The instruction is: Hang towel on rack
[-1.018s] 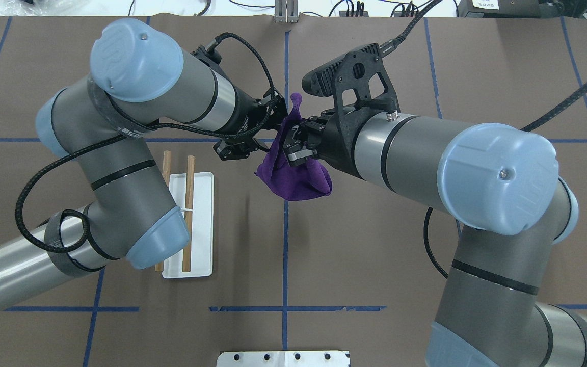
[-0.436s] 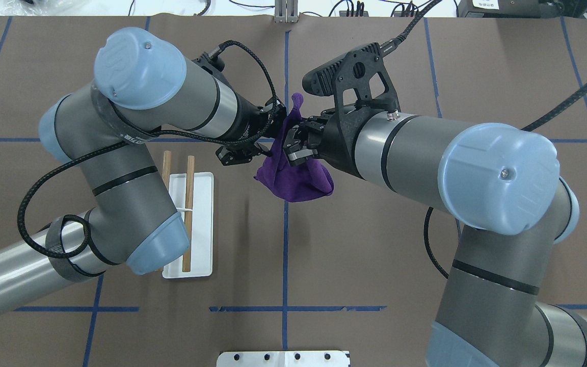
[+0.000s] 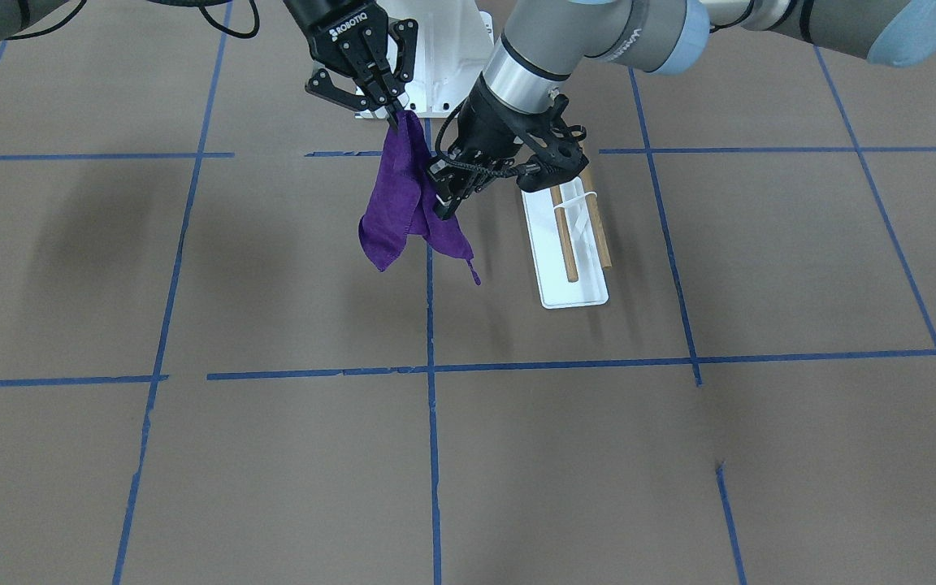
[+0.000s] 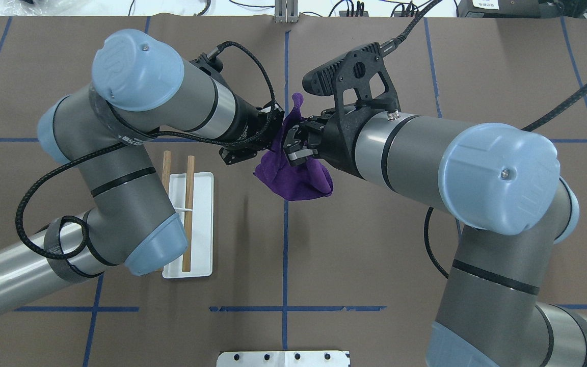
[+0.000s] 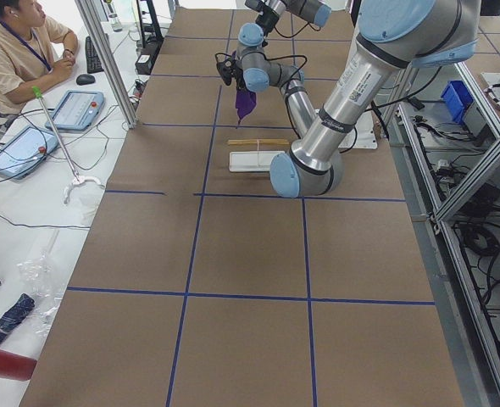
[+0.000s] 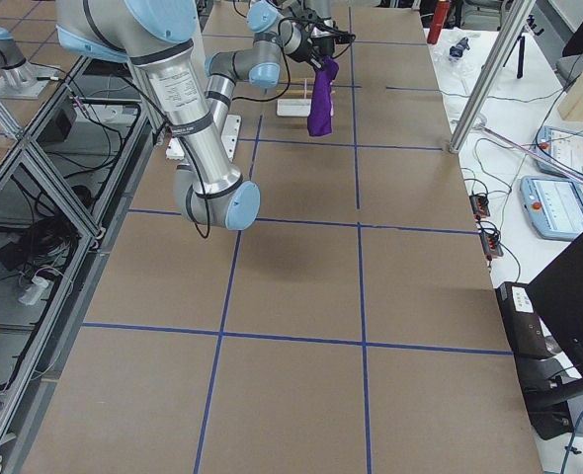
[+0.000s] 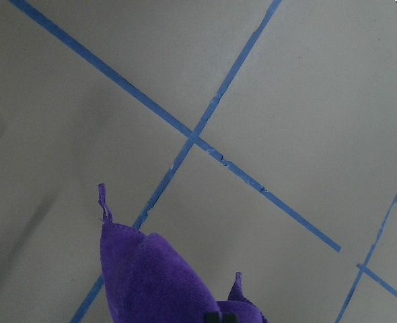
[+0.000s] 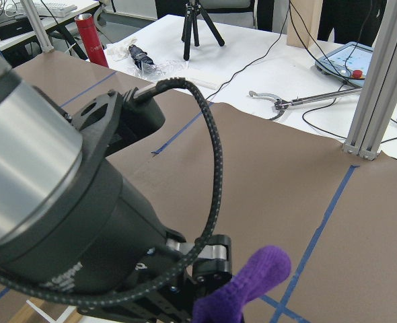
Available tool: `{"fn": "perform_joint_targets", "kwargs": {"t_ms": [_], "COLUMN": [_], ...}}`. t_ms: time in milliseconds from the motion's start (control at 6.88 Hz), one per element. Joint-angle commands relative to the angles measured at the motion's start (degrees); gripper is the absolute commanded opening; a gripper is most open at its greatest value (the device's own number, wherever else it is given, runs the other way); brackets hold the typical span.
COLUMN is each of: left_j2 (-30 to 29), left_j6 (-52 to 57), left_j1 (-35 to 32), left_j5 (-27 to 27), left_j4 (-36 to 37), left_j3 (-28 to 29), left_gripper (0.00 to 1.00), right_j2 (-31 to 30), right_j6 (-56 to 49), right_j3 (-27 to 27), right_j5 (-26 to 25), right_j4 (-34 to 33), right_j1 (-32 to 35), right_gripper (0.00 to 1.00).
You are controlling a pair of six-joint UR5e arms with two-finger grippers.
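A purple towel hangs in the air over the table's centre line, also seen in the overhead view. My right gripper is shut on its top corner. My left gripper is at the towel's side edge, lower down, and looks shut on it; the towel fills the bottom of the left wrist view. The rack, a flat white base with two wooden dowels, lies on the table to my left, apart from the towel and partly under my left elbow.
A large white bolted pedestal stands at the robot's side of the table. My left gripper and its cable fill the left part of the right wrist view. An operator sits at a side desk with tablets.
My left gripper has closed at the towel's edge. The right arm and the towel have barely moved.
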Motion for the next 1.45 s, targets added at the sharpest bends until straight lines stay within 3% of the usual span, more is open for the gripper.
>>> {"fn": "perform_joint_targets", "kwargs": {"t_ms": [0,145,291,582,873,1309], "left_j2": [0.0,0.3,1.7,6.8,11.4,24.8], "left_j6": [0.0,0.0,0.1,4.9,9.6,28.8], "left_j1": [0.0,0.0,0.0,-0.4,-1.2,-3.0], "left_j5": [0.0,0.0,0.0,0.1,0.2,0.0], "left_j4": [0.0,0.0,0.0,0.1,0.1,-1.0], "left_j3": [-0.4,-0.7,-2.0,-6.1,-8.5,-14.8], "left_gripper": [0.0,0.0,0.0,0.0,0.0,0.0], "right_j2": [0.1,-0.2,-0.8,-1.0,-2.1,-10.0], "right_j6": [-0.5,0.6,1.1,2.1,1.3,-15.1], "right_j3": [0.0,0.1,0.3,0.4,-0.2,-0.7], "right_j5": [0.9,0.9,3.7,9.8,18.5,28.4], "right_j4": [-0.1,-0.4,-2.5,-16.5,-26.5,-33.1], "right_j1": [0.1,-0.1,0.2,4.0,9.7,20.5], "right_gripper": [0.0,0.93,0.98,0.99,1.0,1.0]}}
